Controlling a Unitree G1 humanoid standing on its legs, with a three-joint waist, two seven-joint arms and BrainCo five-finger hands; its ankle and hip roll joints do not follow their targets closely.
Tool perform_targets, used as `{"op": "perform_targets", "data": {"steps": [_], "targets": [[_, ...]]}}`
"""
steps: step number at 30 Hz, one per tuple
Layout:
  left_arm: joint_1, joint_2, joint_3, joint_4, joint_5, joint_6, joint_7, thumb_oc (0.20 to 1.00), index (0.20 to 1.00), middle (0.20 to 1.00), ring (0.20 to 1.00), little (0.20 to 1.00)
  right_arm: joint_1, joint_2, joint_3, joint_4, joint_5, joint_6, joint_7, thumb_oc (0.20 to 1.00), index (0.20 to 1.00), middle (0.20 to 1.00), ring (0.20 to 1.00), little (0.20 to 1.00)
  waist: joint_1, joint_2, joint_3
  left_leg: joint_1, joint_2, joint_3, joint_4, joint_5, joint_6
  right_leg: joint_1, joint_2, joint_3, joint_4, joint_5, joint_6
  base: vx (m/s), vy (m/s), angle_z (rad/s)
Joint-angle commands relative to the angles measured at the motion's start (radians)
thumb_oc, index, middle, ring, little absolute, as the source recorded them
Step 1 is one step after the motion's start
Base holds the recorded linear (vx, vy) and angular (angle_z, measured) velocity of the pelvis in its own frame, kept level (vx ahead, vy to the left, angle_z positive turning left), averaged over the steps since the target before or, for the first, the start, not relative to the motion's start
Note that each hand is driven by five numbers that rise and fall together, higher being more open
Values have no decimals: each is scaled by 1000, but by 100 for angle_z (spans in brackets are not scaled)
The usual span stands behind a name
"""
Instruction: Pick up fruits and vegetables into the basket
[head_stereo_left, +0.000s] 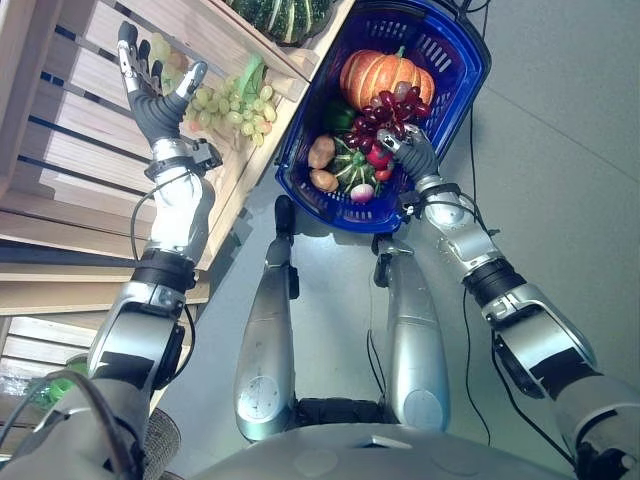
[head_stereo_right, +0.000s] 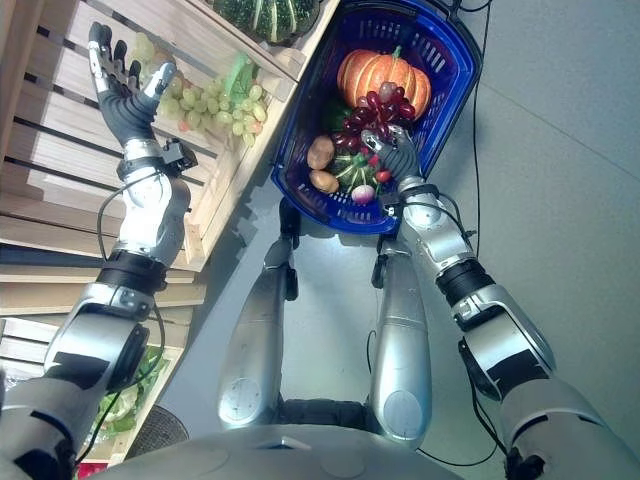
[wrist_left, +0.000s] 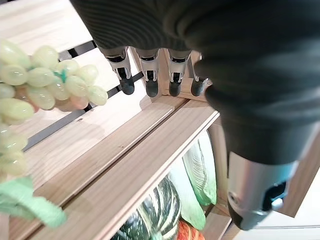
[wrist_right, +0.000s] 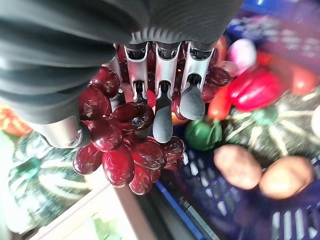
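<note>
right hand: fingers curled round red grapes; bunch held over blue basket
around it: orange pumpkin just beyond; striped squash, red pepper, two potatoes beside and below
left hand: fingers straight, holding nothing; over wooden shelf slats
near left hand: green grapes just beside, untouched
left wrist view: dark green squash on lower shelf

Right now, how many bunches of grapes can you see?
2. The red grapes are in the right robot hand over the blue basket. The green grapes lie on the wooden shelf by the left robot hand. More may be hidden.
</note>
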Motion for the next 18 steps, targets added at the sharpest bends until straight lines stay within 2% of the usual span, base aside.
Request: {"op": "perform_targets", "data": {"steps": [1,5,7,16,18], "targets": [[-64,36,-2,39,134,11,51,1000,1000,1000,1000,1000,-89,-32,-2,0,26,-62,22,200,200,200,200,200,-15,70,-28,-47,-94,64,107,-108,62,86,40,-96,-111,-13,-8,0,0,0],[-141,93,-74,115,299,111,116,1000,1000,1000,1000,1000,-170,-48,-3,144,37,22,43,200,200,200,200,200,-8,79,-28,-51,-93,64,111,-105,62,81,38,-95,-106,-10,-7,0,0,0],[-173,114,-100,143,344,157,121,1000,1000,1000,1000,1000,-209,-56,-4,220,29,30,68,200,200,200,200,200,-4,84,-28,-53,-93,64,112,-104,63,79,38,-96,-104,-10,-7,0,0,0],[-268,165,-208,232,526,258,139,1000,1000,1000,1000,1000,-366,-62,20,428,-62,116,86,209,209,209,209,209,17,100,-28,-62,-94,59,120,-99,65,69,35,-104,-95,-4,-3,0,0,0],[-285,170,-232,247,557,268,138,1000,1000,1000,1000,1000,-398,-64,30,472,-93,147,82,269,269,269,269,269,22,103,-28,-65,-95,58,123,-99,65,65,33,-106,-92,-4,-1,0,0,0]]}}
